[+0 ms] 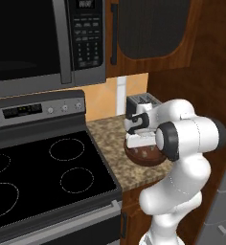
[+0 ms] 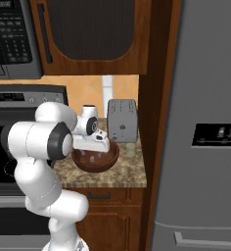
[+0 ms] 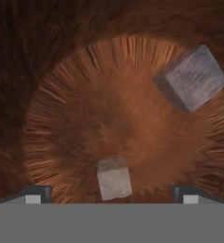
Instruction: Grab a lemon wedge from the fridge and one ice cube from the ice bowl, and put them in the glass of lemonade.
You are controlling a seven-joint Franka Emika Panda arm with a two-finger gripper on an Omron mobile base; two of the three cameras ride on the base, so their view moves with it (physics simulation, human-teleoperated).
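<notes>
Desk: What is the arm doing over the counter?

Photographer: The white arm bends down over the granite counter [image 2: 132, 174], its gripper [image 3: 111, 195] lowered into the ice bowl [image 2: 95, 162]. The jaws stand wide apart and hold nothing; two dark fingertips [image 3: 38, 193] rise at either side of the hand view.

Desk: How many cubes are in the bowl?

Photographer: Two can be counted in the hand view. One small pale ice cube [image 3: 114, 178] lies on the bowl's floor between the fingertips, about midway, touching neither. One larger grey ice cube [image 3: 192, 78] sits well apart, up toward the bowl's wall. From the right base view the cubes are too small to count with confidence.

Desk: And the rest of the task's things?

Photographer: One glass of lemonade [image 2: 130, 149] stands on the counter just beside the bowl, in front of one silver toaster [image 2: 122, 119]. One fridge [image 2: 205, 132] fills the right of the right base view, doors shut, past a wooden panel. To the arm's left sit one black stove [image 1: 43, 177] with four ring burners and one microwave [image 1: 43, 43] above it.
</notes>
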